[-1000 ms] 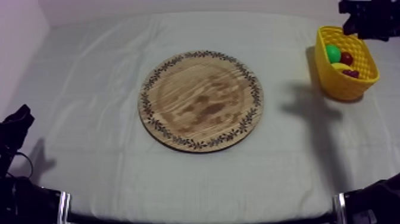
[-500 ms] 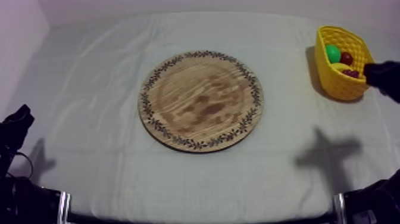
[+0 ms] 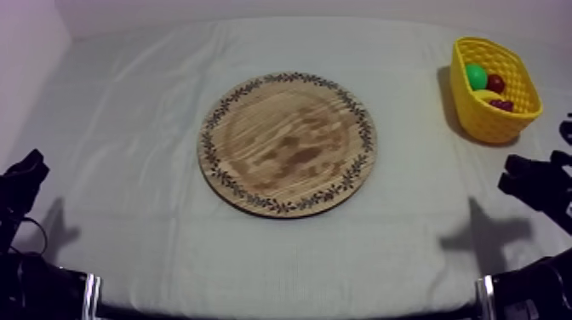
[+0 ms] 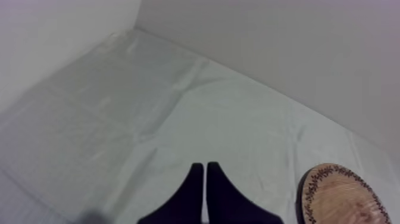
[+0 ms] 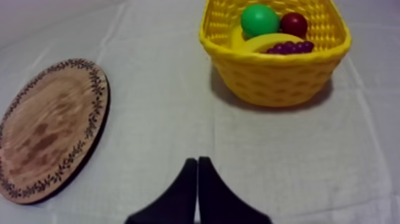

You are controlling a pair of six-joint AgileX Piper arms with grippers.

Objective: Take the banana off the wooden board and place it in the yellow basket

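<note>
While the banana [image 5: 262, 43] lies inside the yellow basket [image 5: 277, 77], curved along its near wall, I have both arms clear of it. In the right wrist view a bunch of grapes [image 5: 291, 46] rests against the banana, with a round green fruit [image 5: 259, 19] and a small red fruit [image 5: 293, 24] side by side behind them. From the top view the same load is packed small: banana [image 3: 487, 94], green fruit [image 3: 477, 77], small red fruit [image 3: 495, 83] and grapes [image 3: 502, 105], in the basket [image 3: 498, 128] at the far right of the surface [image 3: 128, 102].

The right end effector [image 5: 197, 164] is clenched on nothing, its fingers pressed into a narrow wedge that points at the open cloth [image 5: 178, 89] between the basket and the wooden board [image 5: 50, 128]. Seen from above, it [image 3: 532, 183] hangs near the right edge, well apart from the basket, and throws a shadow [image 3: 485, 234] on the cloth.

The board [image 3: 287, 143] sits at the middle of the surface, grain and leaf-patterned rim in full sight, with open cloth on every side.

The left end effector [image 4: 205, 179] is likewise clenched on nothing. Its view takes in the far left corner, where the creased cloth meets a pale wall [image 4: 268, 47], and the rim of the board [image 4: 342, 196] well away from it, at the lower right. In the top view it [image 3: 24, 174] sits low at the left edge, well apart from the board.
</note>
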